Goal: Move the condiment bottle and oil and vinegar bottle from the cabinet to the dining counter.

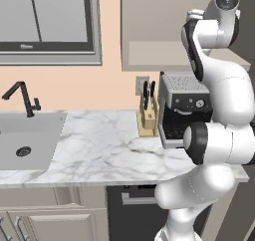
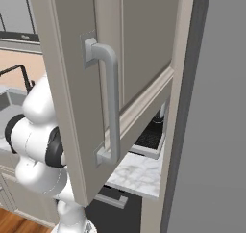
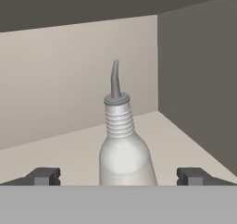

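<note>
Two dark fingertips of the gripper (image 3: 118, 176) stand spread wide, one on either side of the oil and vinegar bottle (image 3: 124, 151), holding nothing. The bottle stands upright on the pale shelf of the cabinet (image 3: 60, 156), near its back corner. Judged, the straddling position prepares a side grasp. The cabinet door (image 2: 96, 83) hangs open.

No text, label, brand, number or sign can be read in any of these views. The silver and black boxy coffee machine (image 1: 183, 108) on the marble worktop carries a round dial and small front markings, too blurred to read. The pale whitish translucent bottle with a grey curved spout (image 3: 124, 149) bears no label.
</note>
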{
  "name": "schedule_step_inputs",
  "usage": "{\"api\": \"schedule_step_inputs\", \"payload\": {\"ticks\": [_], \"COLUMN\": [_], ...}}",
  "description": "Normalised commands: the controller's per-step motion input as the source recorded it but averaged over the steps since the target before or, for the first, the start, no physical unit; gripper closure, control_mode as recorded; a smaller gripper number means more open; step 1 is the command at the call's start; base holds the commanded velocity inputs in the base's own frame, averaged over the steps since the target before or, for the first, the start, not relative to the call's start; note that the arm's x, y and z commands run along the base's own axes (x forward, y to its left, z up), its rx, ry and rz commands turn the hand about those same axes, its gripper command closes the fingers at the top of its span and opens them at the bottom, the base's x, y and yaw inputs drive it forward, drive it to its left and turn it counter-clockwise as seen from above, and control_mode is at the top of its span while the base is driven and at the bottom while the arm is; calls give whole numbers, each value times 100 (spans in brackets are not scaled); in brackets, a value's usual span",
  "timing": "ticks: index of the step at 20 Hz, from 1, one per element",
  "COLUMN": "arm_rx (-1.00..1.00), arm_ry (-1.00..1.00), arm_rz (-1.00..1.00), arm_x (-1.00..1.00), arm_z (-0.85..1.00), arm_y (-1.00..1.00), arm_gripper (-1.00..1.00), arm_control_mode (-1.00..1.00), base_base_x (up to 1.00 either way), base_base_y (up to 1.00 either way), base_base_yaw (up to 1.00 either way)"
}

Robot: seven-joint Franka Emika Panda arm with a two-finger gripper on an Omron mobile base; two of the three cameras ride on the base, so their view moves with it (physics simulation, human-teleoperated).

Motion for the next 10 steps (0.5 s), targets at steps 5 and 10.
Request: {"api": "schedule_step_inputs", "payload": {"ticks": [5, 10], "arm_rx": [0, 0], "arm_ry": [0, 0], "arm_rz": [0, 0], "arm_x": [15, 11], "arm_z": [-11, -3], "arm_y": [-10, -17], "arm_gripper": [-100, -100], "arm_control_mode": [-100, -100], "base_base_x": [0, 0], "base_base_y": [0, 0], "base_base_yaw": [0, 0]}}
